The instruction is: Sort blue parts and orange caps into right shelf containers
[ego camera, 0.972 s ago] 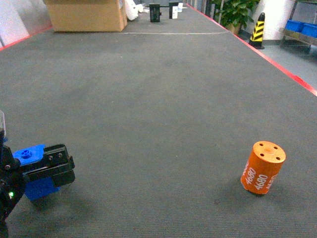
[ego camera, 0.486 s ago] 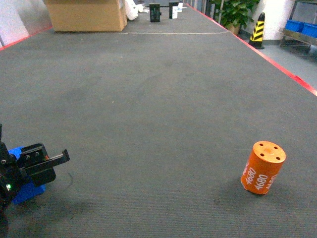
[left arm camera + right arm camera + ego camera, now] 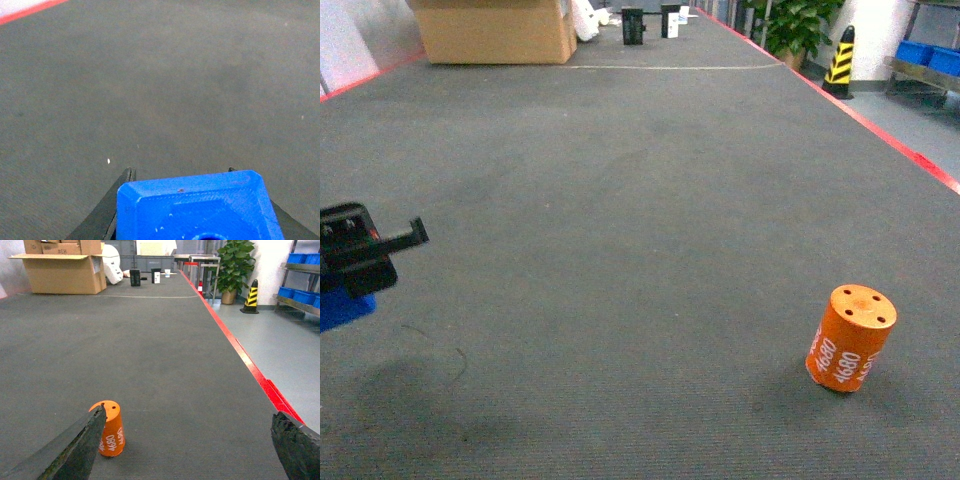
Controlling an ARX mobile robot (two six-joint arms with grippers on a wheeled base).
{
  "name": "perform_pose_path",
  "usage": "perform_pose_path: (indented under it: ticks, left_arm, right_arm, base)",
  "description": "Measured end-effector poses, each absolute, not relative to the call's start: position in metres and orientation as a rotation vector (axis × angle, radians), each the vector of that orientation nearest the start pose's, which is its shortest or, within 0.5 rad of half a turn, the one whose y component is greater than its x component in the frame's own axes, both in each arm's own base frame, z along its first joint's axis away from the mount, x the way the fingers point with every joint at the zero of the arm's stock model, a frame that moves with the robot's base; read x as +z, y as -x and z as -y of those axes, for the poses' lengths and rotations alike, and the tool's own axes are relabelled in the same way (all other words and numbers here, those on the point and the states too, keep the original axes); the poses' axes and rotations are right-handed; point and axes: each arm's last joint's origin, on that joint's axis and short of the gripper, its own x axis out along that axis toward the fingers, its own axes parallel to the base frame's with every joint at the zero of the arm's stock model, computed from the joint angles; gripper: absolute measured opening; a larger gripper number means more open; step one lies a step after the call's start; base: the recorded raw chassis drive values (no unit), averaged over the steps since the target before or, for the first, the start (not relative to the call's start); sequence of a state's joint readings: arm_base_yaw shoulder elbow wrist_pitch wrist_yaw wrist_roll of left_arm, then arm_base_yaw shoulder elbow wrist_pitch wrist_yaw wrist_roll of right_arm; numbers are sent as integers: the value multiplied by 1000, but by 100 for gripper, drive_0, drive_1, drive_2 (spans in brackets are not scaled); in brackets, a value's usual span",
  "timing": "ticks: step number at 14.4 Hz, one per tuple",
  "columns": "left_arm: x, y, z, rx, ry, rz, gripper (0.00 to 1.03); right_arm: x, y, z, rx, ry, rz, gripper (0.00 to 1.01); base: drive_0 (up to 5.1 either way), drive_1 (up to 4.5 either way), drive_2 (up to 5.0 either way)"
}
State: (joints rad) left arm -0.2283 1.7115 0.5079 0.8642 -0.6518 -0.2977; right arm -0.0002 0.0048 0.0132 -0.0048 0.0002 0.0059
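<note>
Dark grey carpeted floor (image 3: 650, 200), red-edged on the right. Left hand (image 3: 192, 200) closed on blue part (image 3: 195, 207), far left. Right hand (image 3: 190, 440) spread wide, empty. Orange cap (image 3: 851, 338) stands lower right; blue crates (image 3: 300, 292) shelved upper right.

The left hand (image 3: 365, 245) is running off the left edge of the head view, its arm out of sight; the blue part (image 3: 195, 207) it is holding is being cut by the bottom edge of the left wrist view; the right hand's fingers (image 3: 75, 445) are showing only as tips in its wrist view; the blue crates (image 3: 930, 55) are lying half outside the frame, too small for detail.
</note>
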Motion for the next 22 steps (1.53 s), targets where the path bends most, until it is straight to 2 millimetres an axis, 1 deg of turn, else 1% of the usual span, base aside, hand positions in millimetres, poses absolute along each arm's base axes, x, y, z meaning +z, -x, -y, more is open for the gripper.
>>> perform_pose_path:
  ticks: [2,3,5,7,8,15,18,22]
  left_arm:
    - [160,-287,41,473,137,-156,46]
    - [171,-286,39,478,135,-122,46]
    - [188,-280,40,478,123,-84,46]
    - [200,-275,45,473,124,-47,46]
    - [210,-269,50,464,118,-17,45]
    - [237,-250,58,487,122,60,45]
    - [234,-243,60,505,113,45,45]
    - [241,-233,63,525,134,82,45]
  right_arm:
    - [167,-97,0,0,-6,3,98]
    - [167,-97,0,0,-6,3,98]
    - [167,-97,0,0,-6,3,98]
    - [167,-97,0,0,-6,4,98]
    - [167,-97,0,0,-6,3,98]
    - [167,-97,0,0,-6,3,98]
    - [167,-97,0,0,-6,3,98]
    - [167,-97,0,0,-6,3,98]
  base:
    - [0,0,0]
    - [0,0,0]
    - [0,0,0]
    - [0,0,0]
    - [0,0,0]
    - [0,0,0]
    - [0,0,0]
    - [0,0,0]
